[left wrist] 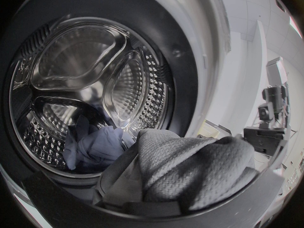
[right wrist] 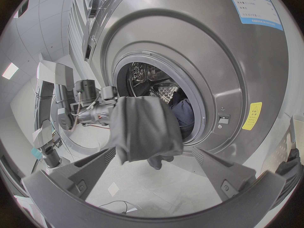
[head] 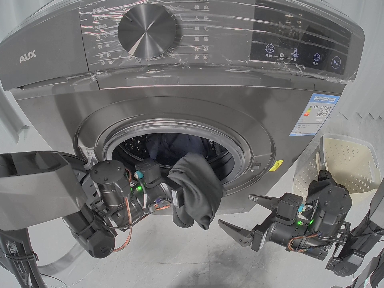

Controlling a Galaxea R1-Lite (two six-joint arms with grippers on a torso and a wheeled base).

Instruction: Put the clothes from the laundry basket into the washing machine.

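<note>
The washer (head: 200,97) takes up most of the head view, its round port (head: 172,135) open at centre frame. The left gripper (head: 180,199) sits just below and left of centre, at the lower lip of the port, clamped on a dark grey garment (head: 198,185). The garment drapes over the gripper and hangs down past the port's rim towards the floor (its upper fold just reaches the opening). From the left wrist its knitted cloth (left wrist: 190,168) bunches in the foreground, with the steel drum (left wrist: 79,67) behind it. A blue cloth (left wrist: 95,143) lies inside the drum, at its bottom. The right gripper (head: 236,213) is at the lower right of the head view, jaws spread wide and holding nothing, just beside the hanging garment but apart from it. The basket (head: 352,161) stands at the right edge, beside the washer, with a dark cloth (right wrist: 289,167) at its rim
</note>
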